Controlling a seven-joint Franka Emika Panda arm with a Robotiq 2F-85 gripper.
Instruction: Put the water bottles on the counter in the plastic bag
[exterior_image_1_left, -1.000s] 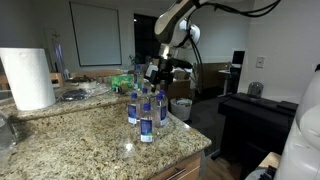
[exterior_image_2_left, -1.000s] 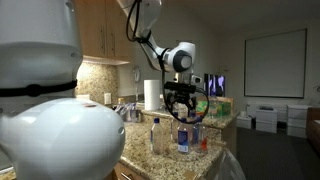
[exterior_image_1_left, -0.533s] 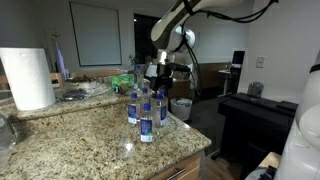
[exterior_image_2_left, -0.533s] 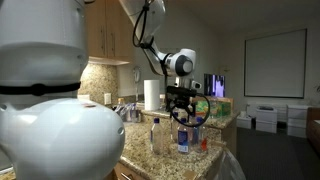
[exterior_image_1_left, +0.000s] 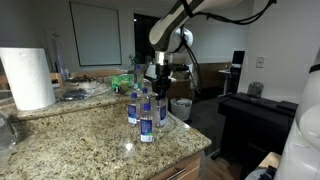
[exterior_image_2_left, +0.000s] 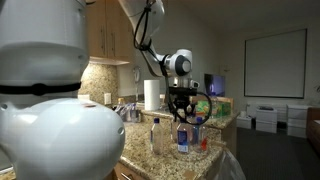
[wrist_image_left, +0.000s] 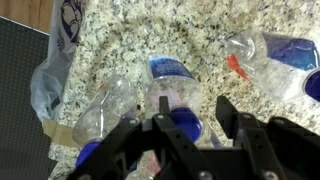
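Change: gripper (exterior_image_2_left: 184, 109) sits lower than a second ago.
Arm: wrist vertical over small clear blue-labelled water bottles (exterior_image_1_left: 146, 114) on speckled granite counter (exterior_image_1_left: 80, 146).
Jaws: flanking one bottle (wrist_image_left: 172, 80); cannot tell whether they grip it.

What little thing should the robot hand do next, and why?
Probably squeeze the fingers snug on the water bottle between them, before any lifting. In the wrist view they sit either side of its top, but a firm grip isn't clear. The plastic bag waits at the edge of the counter.
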